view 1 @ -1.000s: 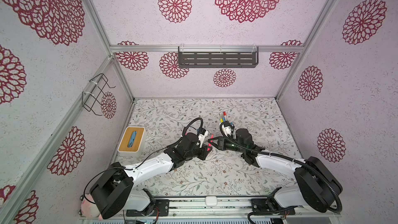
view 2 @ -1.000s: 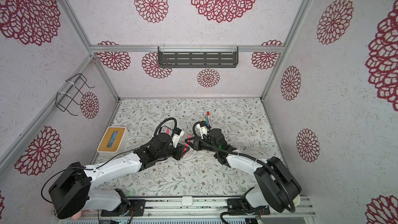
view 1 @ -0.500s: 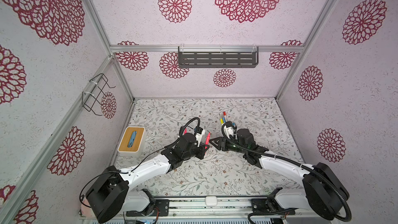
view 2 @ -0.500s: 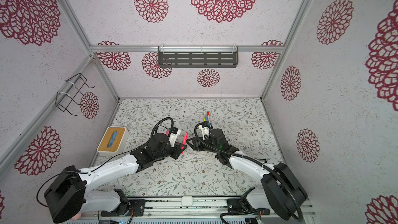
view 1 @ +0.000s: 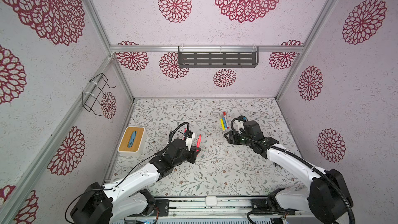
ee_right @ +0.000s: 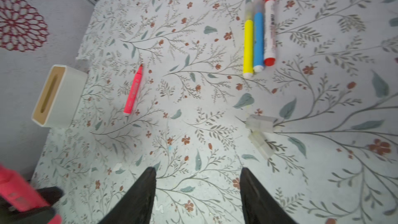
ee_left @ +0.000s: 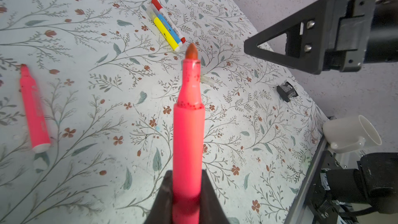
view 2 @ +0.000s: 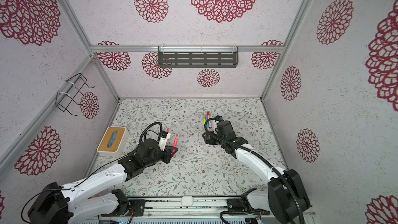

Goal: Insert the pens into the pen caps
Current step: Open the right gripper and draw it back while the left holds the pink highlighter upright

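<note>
Left gripper (ee_left: 186, 182): clamped on pink pen (ee_left: 189, 126), tip bare.
Right gripper (ee_right: 197, 175): jaws apart, empty, above table (ee_right: 193, 104).
Caps (ee_right: 260, 122): two clear, side by side on table.

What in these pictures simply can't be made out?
- Held pink pen: its rear end is hidden inside the left end effector, left wrist view.
- Blue thing in the box slot: too small to identify in both top views.
- Clear caps: edges blurred, right wrist view.
- White pen print: blurred there too.
</note>
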`<state>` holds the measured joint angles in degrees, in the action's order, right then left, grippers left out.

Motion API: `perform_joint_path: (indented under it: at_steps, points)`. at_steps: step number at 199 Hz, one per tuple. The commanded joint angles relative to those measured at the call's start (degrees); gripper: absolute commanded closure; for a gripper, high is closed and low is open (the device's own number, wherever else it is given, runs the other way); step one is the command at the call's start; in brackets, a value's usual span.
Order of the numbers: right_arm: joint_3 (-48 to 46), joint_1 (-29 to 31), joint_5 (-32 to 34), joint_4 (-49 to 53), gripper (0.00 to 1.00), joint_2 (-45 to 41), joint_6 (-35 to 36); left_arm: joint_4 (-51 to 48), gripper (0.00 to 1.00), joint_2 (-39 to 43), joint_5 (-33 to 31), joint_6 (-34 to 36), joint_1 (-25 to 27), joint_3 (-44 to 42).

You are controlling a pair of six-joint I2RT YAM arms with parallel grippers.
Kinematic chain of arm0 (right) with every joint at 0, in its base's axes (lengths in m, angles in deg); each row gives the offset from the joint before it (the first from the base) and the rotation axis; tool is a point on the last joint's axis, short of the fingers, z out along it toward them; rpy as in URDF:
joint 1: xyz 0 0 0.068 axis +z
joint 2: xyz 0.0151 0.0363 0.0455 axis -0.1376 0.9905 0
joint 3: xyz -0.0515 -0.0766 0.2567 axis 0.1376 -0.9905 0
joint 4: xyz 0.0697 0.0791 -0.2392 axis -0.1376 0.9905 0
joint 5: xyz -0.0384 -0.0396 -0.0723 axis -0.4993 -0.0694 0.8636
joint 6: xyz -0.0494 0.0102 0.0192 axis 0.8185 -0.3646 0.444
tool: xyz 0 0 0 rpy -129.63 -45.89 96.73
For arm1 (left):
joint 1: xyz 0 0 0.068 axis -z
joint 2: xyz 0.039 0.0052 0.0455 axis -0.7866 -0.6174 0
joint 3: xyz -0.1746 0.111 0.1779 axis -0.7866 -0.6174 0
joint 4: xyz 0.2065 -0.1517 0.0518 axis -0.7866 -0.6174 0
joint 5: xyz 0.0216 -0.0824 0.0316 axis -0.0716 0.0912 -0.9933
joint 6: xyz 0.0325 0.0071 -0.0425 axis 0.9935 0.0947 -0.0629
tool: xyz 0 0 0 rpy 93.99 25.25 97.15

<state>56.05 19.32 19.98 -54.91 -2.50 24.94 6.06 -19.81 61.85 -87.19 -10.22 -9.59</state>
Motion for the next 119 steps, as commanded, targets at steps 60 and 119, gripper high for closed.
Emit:
perform_joint_path:
  at_steps: [60, 119]
  points:
    - [4.71, -3.40, 1.97, 7.32, 0.36, 7.48, 3.54, -1.01, 1.00, 6.80, -1.81, -0.77, -0.91, -2.17]
    - [6.45, -5.39, -0.08, 7.00, 0.38, 12.34, 5.35, -0.78, 1.00, 8.38, -1.90, -1.81, -1.09, -4.34]
